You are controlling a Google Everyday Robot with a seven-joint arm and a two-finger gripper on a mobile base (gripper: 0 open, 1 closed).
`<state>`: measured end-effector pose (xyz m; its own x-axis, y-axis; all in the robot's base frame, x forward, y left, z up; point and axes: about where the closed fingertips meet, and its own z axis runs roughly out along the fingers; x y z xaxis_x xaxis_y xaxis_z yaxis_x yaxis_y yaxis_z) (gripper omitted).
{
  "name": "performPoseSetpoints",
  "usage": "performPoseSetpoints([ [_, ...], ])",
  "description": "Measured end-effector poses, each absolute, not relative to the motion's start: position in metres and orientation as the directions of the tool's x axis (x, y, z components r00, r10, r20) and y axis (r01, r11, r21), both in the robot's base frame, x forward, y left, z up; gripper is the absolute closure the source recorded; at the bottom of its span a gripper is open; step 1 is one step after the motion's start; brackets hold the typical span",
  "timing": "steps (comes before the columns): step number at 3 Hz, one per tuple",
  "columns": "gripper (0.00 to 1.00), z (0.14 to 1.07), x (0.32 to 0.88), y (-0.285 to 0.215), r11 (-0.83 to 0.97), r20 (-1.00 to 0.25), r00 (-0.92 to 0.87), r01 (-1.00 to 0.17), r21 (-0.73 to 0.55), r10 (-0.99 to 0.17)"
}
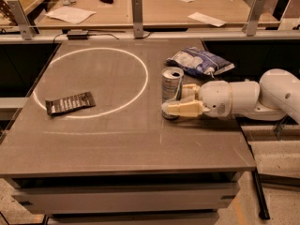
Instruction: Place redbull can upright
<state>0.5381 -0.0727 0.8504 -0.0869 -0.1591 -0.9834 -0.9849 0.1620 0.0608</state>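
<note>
Horizontally from right: arm (243, 97) outstretched, claw (175, 100) low against upright redbull can (171, 82).

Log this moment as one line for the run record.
slim blue-and-silver metal redbull can: upright on grey table, outside white ring | claw: at the can's lower half, arm reaching in from right

Gripper (174, 100) at the right side of the table (117, 144). Just beyond it, crinkled blue-white snack bag (199, 62). Well to its left, flat dark wrapper (70, 103) at the rim of a white circle (143, 86). Far beyond, paper sheets (70, 14) on a wooden bench (154, 8).
</note>
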Motion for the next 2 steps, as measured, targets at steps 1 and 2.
performPoseSetpoints([
  [1,0.36,0.8511,0.5381,-0.0727,0.162,-0.983,-0.087,-0.985,0.061,-0.159],
  [2,0.12,0.8483,0.5346,-0.0804,0.154,-0.978,-0.084,-0.987,0.055,-0.191],
])
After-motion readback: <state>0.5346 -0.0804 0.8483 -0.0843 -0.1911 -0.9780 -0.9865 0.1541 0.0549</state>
